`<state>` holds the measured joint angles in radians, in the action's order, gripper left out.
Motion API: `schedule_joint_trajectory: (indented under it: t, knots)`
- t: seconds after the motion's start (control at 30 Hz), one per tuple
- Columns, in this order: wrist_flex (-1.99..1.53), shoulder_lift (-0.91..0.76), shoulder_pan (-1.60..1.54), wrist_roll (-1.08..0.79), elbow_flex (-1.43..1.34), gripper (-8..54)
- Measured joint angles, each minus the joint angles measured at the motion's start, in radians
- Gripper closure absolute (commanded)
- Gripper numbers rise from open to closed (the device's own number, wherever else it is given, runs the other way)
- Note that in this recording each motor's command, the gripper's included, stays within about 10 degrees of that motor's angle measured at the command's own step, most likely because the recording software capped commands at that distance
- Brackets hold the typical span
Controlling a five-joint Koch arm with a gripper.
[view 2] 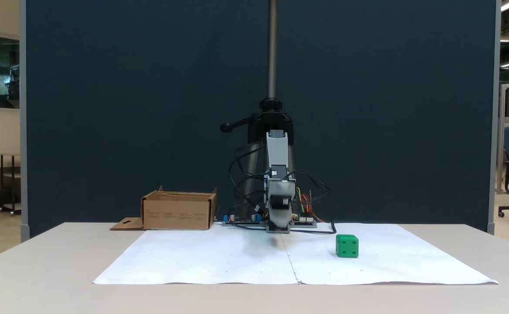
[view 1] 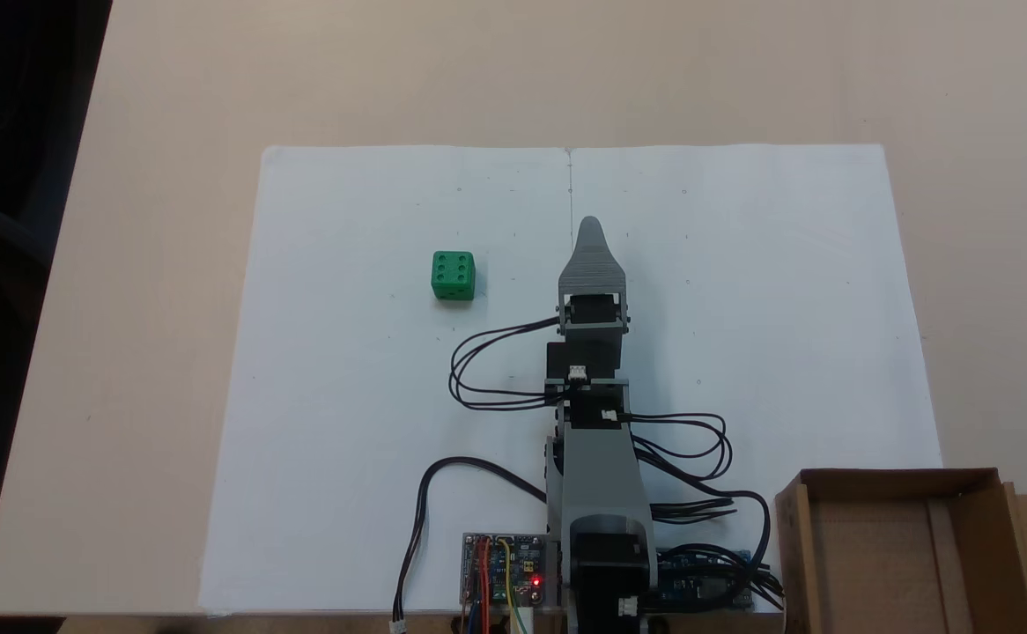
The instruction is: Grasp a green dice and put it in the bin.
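The dice [view 1: 453, 276] sits untouched on the white paper [view 1: 742, 308] covering the counter [view 1: 170, 106], six pips up, well apart from the gripper [view 1: 590, 231] and to its left in the top-down fixed view. The gripper rests low along the paper's centre seam; the jaws are slightly open. The bin [view 1: 791, 537] stands beside the arm's base, apparently empty, within easy swing for the drop.

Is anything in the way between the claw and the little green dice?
No. Only bare white paper lies between the claw and the green dice. The bin sits far off beside the arm's base.
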<state>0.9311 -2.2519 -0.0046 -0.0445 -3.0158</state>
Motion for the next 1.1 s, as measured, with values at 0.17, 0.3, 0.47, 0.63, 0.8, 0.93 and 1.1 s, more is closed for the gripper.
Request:
schedule_joint_trajectory:
  t: [0.17,0.3,0.47,0.63,0.8,0.93,1.1]
  knots:
    - [-0.319,0.0,-0.018,0.0,0.15,6.9]
    - [-0.578,0.0,-0.041,0.002,0.305,6.0]
    - [-0.888,0.0,-0.161,0.104,0.486,6.0]
    - [-1.198,0.011,-0.298,0.305,0.712,5.3]
    - [-1.451,0.153,-0.428,0.472,0.962,2.8]
    - [-1.655,0.267,-0.471,0.541,1.028,2.8]
    - [-1.879,0.449,-0.495,0.638,1.195,2.8]
